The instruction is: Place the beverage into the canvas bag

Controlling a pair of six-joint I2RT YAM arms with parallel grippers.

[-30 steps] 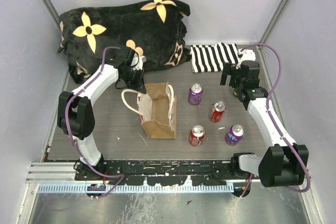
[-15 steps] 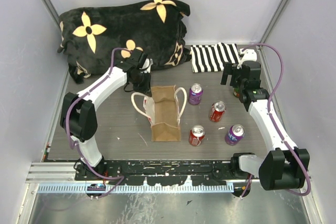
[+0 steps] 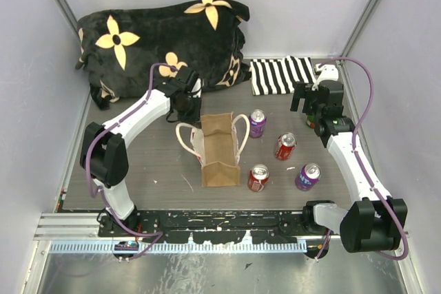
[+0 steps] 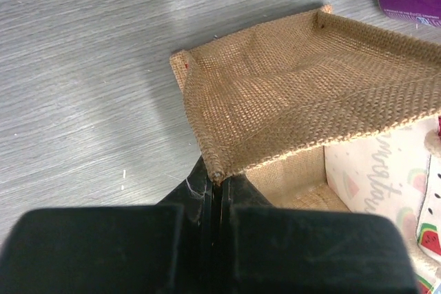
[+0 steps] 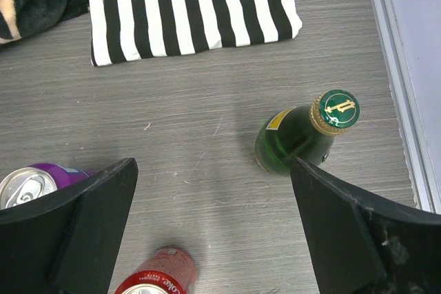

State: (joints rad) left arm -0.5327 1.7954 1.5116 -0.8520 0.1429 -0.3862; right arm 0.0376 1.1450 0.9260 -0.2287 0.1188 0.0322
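Firmly, left jaws clamp canvas bag (image 4: 310,87) rim; right jaws gape above the bottle (image 5: 286,148).

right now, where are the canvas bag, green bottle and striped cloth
canvas bag (image 3: 220,160), top external view, its brown side wall
green bottle (image 5: 288,147), right wrist view, its glass body
striped cloth (image 5: 193,8), right wrist view, its middle
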